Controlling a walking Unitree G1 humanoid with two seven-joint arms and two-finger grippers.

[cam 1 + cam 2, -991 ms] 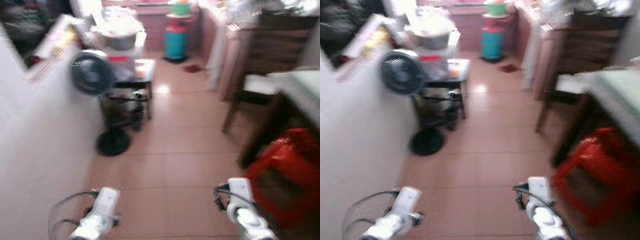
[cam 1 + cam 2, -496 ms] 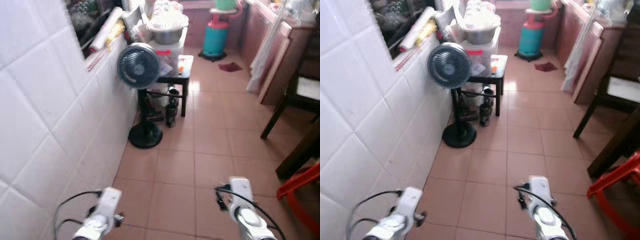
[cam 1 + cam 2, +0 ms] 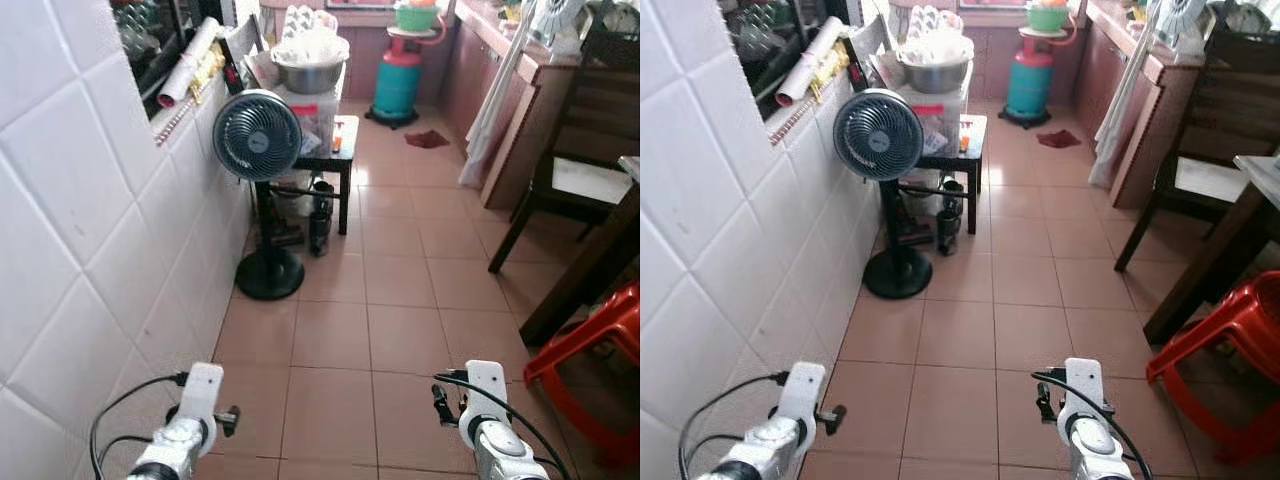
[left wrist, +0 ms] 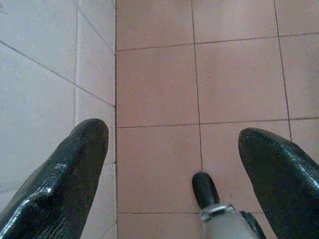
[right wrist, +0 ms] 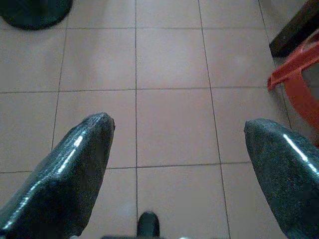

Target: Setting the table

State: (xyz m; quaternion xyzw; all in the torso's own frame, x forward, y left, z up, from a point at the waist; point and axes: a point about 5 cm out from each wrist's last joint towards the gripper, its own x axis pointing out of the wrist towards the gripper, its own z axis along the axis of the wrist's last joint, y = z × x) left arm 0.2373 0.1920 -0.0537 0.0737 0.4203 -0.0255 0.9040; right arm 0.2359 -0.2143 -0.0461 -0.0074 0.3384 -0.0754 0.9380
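Compared with half a second back the whole head view has swung a bit, so more of the room's right side shows now, and that's the camera turning, the stuff itself hasn't budged. From the left eye: a dark floor fan (image 3: 257,137) stands by the white tiled wall (image 3: 70,250), right in front of a small black side table (image 3: 330,160) stacked with a plastic bin and a metal bowl (image 3: 309,74). Further back sits a teal gas cylinder (image 3: 398,85) with a green bowl on top. On the right there's a dark wooden chair (image 3: 560,175), the corner of the dining table (image 3: 632,170) just beside it, and a red plastic stool (image 3: 590,350) tucked by the table leg. Both silver arms hang low over the pink floor tiles (image 3: 400,300). Left wrist view: left gripper (image 4: 172,164) spread wide, nothing in it, over floor right next to the wall. Right wrist view: right gripper (image 5: 177,159) also wide and empty, with the stool's red leg at the edge. Can't make out any dishes on the table from here.
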